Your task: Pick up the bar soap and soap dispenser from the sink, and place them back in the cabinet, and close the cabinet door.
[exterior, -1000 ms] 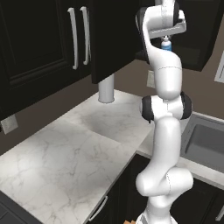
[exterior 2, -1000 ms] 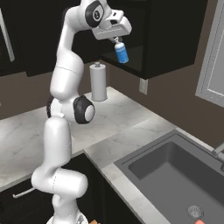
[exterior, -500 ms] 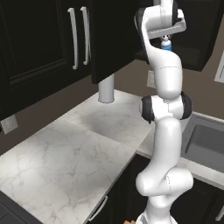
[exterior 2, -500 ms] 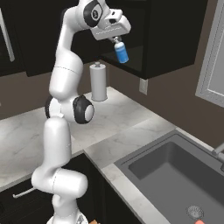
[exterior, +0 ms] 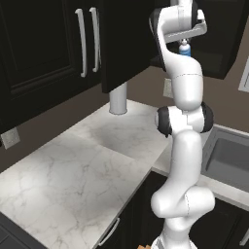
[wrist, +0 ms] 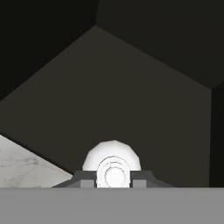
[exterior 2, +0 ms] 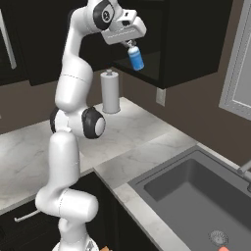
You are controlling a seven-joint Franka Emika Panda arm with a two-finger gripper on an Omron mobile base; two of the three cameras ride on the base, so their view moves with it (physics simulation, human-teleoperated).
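My gripper (exterior 2: pixel 131 45) is raised high at the open cabinet (exterior 2: pixel 188 39) and is shut on the white neck of the soap dispenser (exterior 2: pixel 137 59). The blue bottle hangs below the fingers, just inside the dark cabinet opening. From the left the soap dispenser (exterior: pixel 185 50) peeks out under the gripper (exterior: pixel 185 43). In the hand view its white pump top (wrist: pixel 114 168) sits between the finger tips, facing the cabinet's dark inside. The cabinet door (exterior: pixel 127 44) stands swung open. The bar soap (exterior 2: pixel 223 249) is an orange-red sliver in the sink (exterior 2: pixel 162 188), beside the drain (exterior 2: pixel 218 238).
A white paper towel roll (exterior 2: pixel 110 90) stands on the marble counter (exterior 2: pixel 137 142) under the cabinet. Closed dark doors with silver handles (exterior: pixel 80 41) are to the left. The faucet (exterior 2: pixel 245 169) rises at the sink's far right.
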